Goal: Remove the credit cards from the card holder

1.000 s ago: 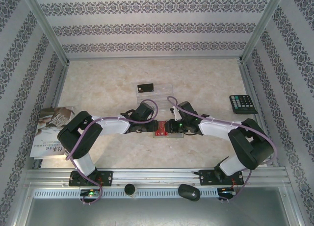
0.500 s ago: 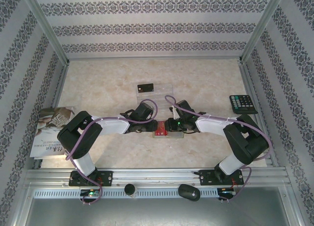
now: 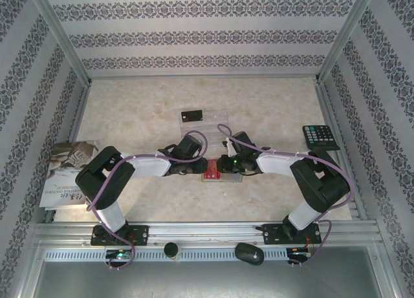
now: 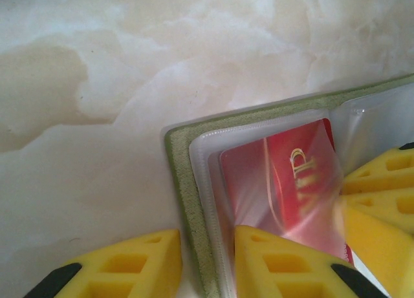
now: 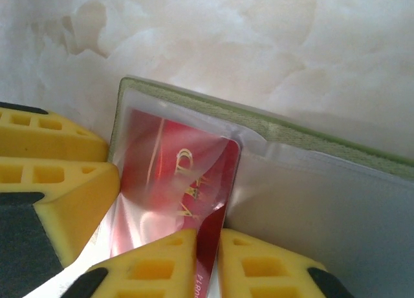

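The left pincer (image 4: 207,246), narrowly parted, should pin the card holder (image 4: 184,181) flat while the right pincer (image 5: 208,246), nearly closed with its grip unclear, draws the red credit card (image 5: 174,175) straight outward.

walls (image 3: 207,26): white wallpaper with dark floral bands, on the back and both sides | frame: aluminium posts (image 3: 59,36) slanting down into the far corners, slotted aluminium rail (image 3: 207,232) along the near edge | table top (image 3: 278,97): pale cream marble pattern, slightly glossy | light: bright, even, soft shadows
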You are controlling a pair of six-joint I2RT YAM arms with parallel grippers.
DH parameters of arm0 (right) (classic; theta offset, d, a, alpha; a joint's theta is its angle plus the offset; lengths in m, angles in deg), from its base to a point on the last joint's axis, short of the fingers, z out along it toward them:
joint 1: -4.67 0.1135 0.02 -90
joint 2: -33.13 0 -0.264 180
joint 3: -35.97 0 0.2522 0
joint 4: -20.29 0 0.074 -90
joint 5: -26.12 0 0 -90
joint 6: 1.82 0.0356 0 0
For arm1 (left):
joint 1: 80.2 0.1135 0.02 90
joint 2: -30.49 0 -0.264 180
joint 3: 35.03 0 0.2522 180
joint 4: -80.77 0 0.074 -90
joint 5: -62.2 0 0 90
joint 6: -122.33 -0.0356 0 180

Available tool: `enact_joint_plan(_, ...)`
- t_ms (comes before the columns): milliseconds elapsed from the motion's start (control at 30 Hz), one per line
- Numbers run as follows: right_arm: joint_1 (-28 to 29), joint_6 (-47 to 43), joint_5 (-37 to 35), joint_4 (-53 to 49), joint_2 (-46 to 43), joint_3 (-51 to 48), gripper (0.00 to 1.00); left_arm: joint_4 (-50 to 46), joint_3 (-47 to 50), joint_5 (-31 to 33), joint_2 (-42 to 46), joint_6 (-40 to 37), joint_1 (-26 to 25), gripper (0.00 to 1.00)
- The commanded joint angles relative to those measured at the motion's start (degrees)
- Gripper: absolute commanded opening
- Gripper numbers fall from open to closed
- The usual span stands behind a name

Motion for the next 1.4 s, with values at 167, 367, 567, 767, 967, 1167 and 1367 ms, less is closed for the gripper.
enact_joint_plan(167, -0.3, 1.1, 1.4, 3.5, 1.3, -2.1, 0.00, -3.1, 4.0, 0.1, -8.1, 0.1, -0.6, 0.28)
enact_joint_plan(367, -1.3, 0.3, -0.3, 2.4, -3.5, -4.3, 0.00, -3.1, 4.5, 0.9, -7.1, 0.3, -0.6, 0.34)
enact_joint_plan(567, -1.9, -1.9, -3.8, -3.6, -8.4, -4.4, 0.00, -3.1, 4.7, 1.1, -6.7, 0.3, -0.6, 0.38)
enact_joint_plan(767, -2.1, -3.6, -6.9, -9.2, -10.9, -3.4, 0.00, -3.1, 4.5, 0.9, -7.0, 0.0, -0.6, 0.38)
enact_joint_plan(967, -1.0, -4.1, -6.8, -10.6, -12.3, -1.9, 0.00, -3.1, 4.0, 0.3, -7.6, -0.2, -0.6, 0.37)
enact_joint_plan(1167, 0.9, -3.4, -5.0, -7.2, -12.5, -1.3, 0.06, -3.1, 3.7, 0.0, -8.0, -0.6, -0.6, 0.36)
enact_joint_plan(1367, 1.1, -2.7, -2.8, -4.8, -10.7, -1.0, 0.18, -3.1, 3.6, -0.2, -8.2, -0.7, -0.6, 0.35)
